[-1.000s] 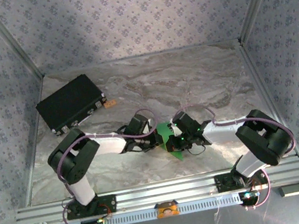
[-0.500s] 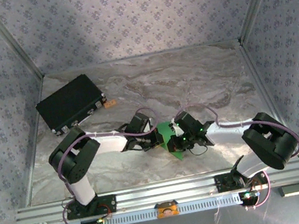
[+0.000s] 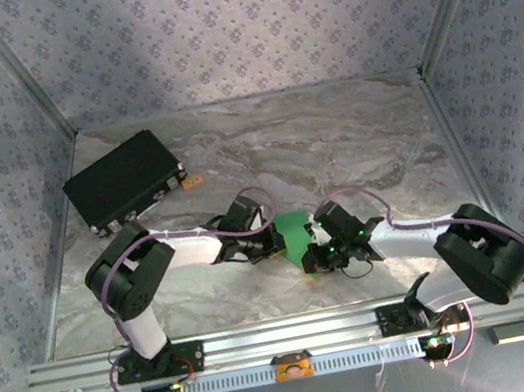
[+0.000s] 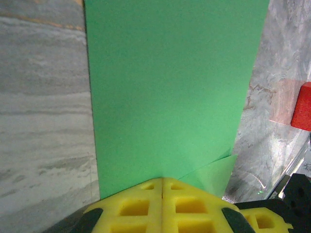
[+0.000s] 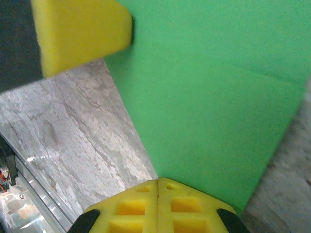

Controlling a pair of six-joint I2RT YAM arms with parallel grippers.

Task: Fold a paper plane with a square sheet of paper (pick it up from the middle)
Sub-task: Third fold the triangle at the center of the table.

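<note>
The marbled desk (image 3: 354,139) spreads out under me, with the black case (image 3: 125,182) at its far left corner. The square sheet of paper (image 3: 296,233) is near the middle of the desk, between my two arms, with a folded flap showing at one corner. My left end effector (image 4: 162,183) is fully closed, pads together, pinching one edge of the sheet. My right end effector (image 5: 158,184) is closed the same way further along the same edge.

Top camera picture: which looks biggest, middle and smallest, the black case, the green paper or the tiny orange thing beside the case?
Largest: black case.
Then: green paper, partly hidden but clearly smaller.
Smallest: tiny orange thing.
</note>
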